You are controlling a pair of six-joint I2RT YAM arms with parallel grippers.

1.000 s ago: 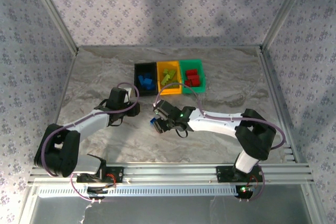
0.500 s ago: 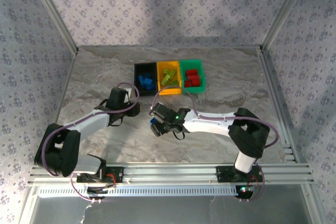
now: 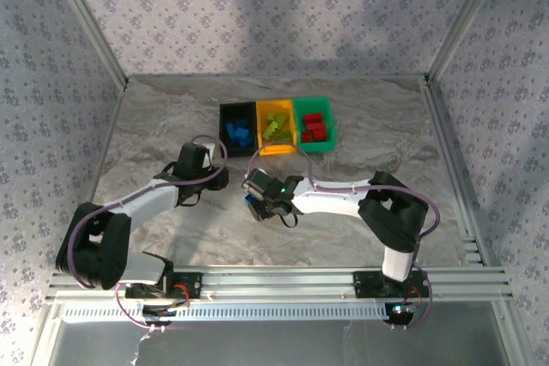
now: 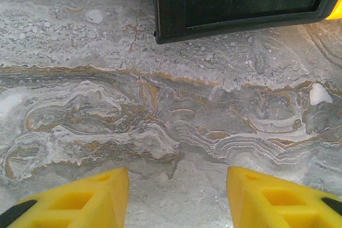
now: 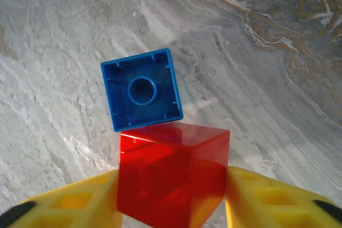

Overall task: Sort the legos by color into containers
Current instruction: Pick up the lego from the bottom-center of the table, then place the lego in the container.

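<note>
right gripper (image 5: 172,193): clamped on red brick (image 5: 171,172), blue brick (image 5: 141,90) touching its far edge | left gripper (image 4: 177,185): jaws apart, empty, facing black bin (image 4: 240,4) | target: green bin (image 3: 313,100), ahead-right, right arm (image 3: 343,199) nearer

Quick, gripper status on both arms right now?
Left gripper: open, nothing between its fingers.
Right gripper: closed on the red lego.

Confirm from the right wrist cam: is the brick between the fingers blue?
No, the red brick sits between the yellow fingers; the blue brick lies beyond it on the table, hollow side up.
</note>
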